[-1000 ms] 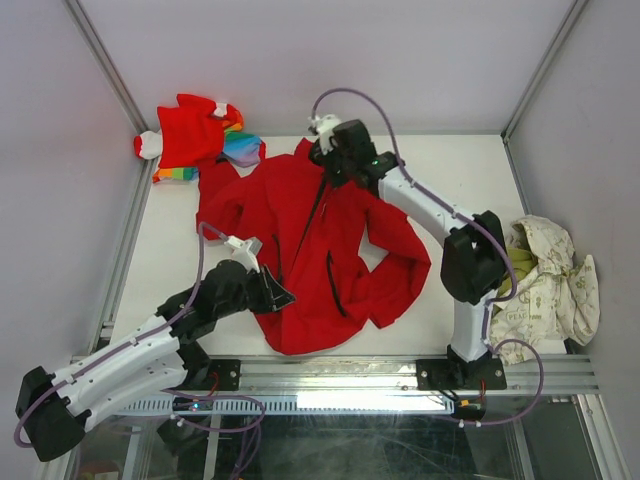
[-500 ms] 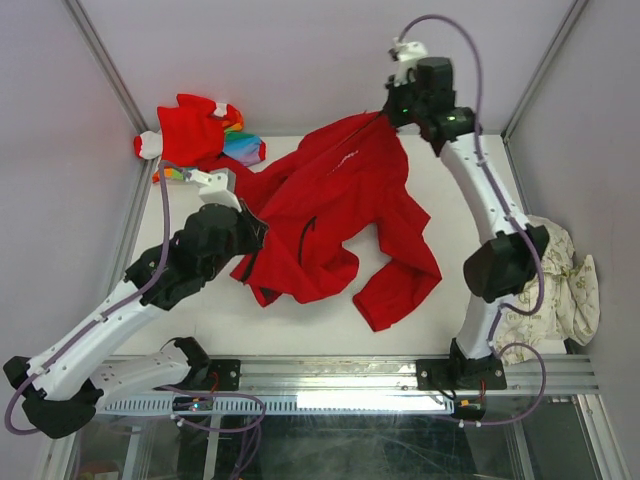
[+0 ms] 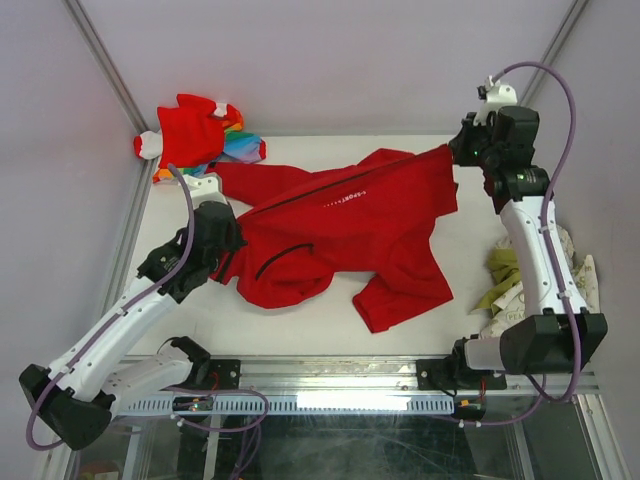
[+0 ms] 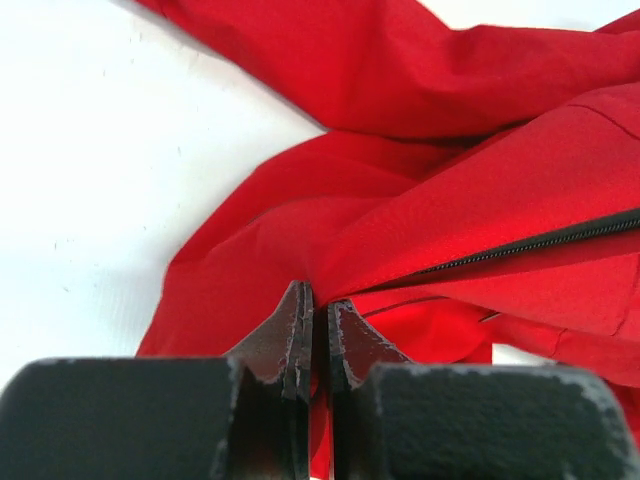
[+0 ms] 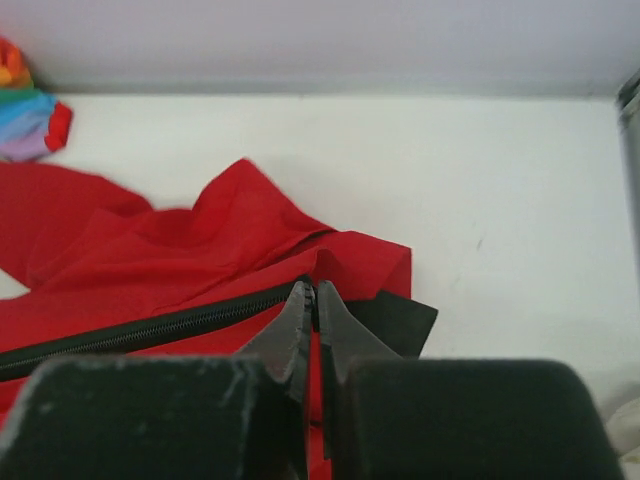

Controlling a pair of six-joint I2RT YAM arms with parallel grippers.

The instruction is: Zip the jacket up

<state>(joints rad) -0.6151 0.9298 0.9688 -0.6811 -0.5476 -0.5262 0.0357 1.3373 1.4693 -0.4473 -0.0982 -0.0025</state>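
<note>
The bright red jacket (image 3: 350, 225) is stretched across the table from left to right, its dark zipper (image 3: 330, 185) running along the upper edge with small white lettering below it. My left gripper (image 3: 228, 240) is shut on the jacket's left end; in the left wrist view my gripper (image 4: 318, 300) pinches red cloth where the zipper (image 4: 540, 240) starts. My right gripper (image 3: 462, 150) is shut on the jacket's right end near the far right corner; in the right wrist view my gripper (image 5: 313, 296) clamps the zipper's end (image 5: 150, 328) beside black lining (image 5: 400, 320).
A smaller red garment with rainbow stripes (image 3: 200, 135) lies at the far left corner. A cream and olive cloth (image 3: 520, 290) lies at the right edge by the right arm. Enclosure posts and walls ring the table (image 3: 180, 320).
Both grippers have pulled apart, the right one swinging to the far right and the left one moving left. The jacket went from bunched and lifted to stretched out along its zipper.
</note>
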